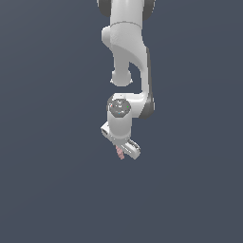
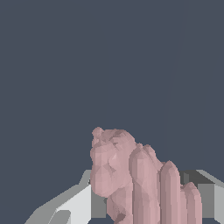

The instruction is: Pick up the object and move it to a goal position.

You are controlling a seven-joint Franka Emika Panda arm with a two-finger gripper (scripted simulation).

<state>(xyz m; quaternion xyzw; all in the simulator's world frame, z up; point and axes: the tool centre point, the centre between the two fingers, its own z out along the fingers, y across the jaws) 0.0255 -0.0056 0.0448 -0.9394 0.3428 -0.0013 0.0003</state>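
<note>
A: What fills the exterior view, biggest thing first?

B: The flat slate-grey ground (image 1: 47, 190) — it takes up the whole picture behind everything else. Against it hangs the white arm (image 1: 128, 47), coming in from the upper edge and bending down through a rounded joint with a dark cap to the wrist.

A: And below the wrist?

B: The gripper (image 1: 124, 151), white like the arm and tilted, its body slanting down toward the exterior view's right. It is much smaller than the arm's links.

A: Where is the object?

B: Right at the gripper's lower end. In the exterior view only a small pink sliver of the object (image 1: 120, 153) shows, peeking out from under the gripper body on the side toward the exterior view's left. The wrist view gives far more: the object (image 2: 131, 175) is a matte pink lump with rounded knobs and several finger-like ridges, sitting between the two fingers (image 2: 74, 205), pale grey and white, one on each side of it.

A: So the jaws are closed on it?

B: They appear clamped on the lump — both fingers press in against its flanks, with no gap visible on either side. The fingertips themselves are hidden behind the lump.

A: Is it touching the ground?

B: That cannot be told; the pictures show no shadow or contact line beneath it.
</note>
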